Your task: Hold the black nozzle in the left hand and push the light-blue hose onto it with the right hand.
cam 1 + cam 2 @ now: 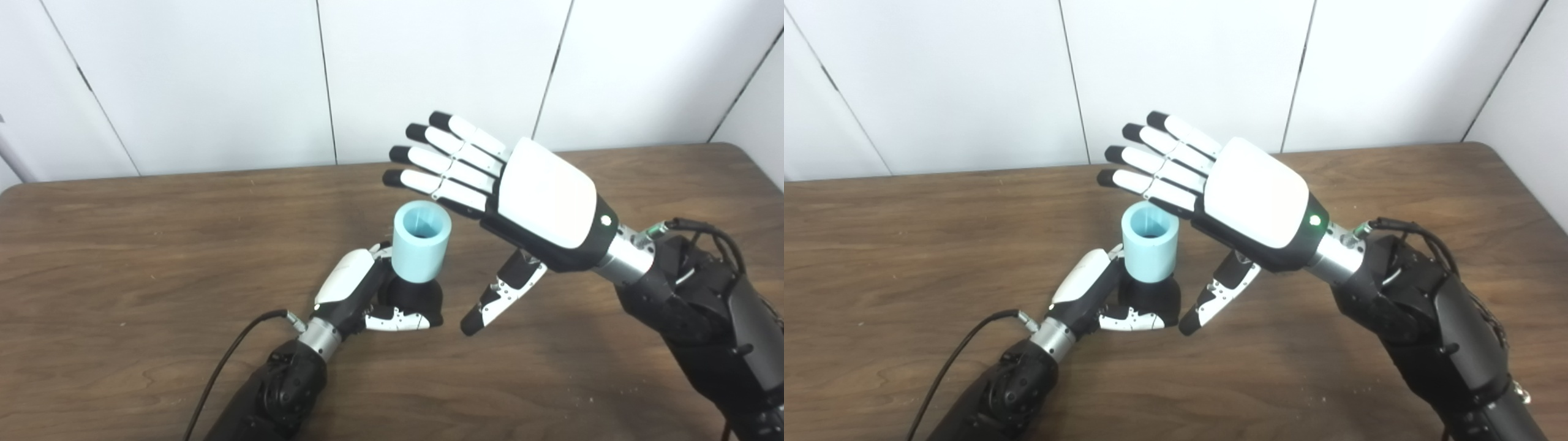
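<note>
- Left hand (358, 288) sits low on the table (122, 257), fingers and thumb wrapped round the black nozzle (411, 298), clamping it upright so it cannot tip while the hose is pressed on.
- Hose (421, 241), a short light-blue tube, stands on top of the nozzle with its open mouth upward; it looks already seated over the nozzle's top, though how deep cannot be told.
- Right hand (520, 202) hangs just right of the hose and above it, fingers straight and spread, thumb pointing down, holding nothing.
- Its flat palm faces down and left, probably placed to press the hose top or to clear away.
</note>
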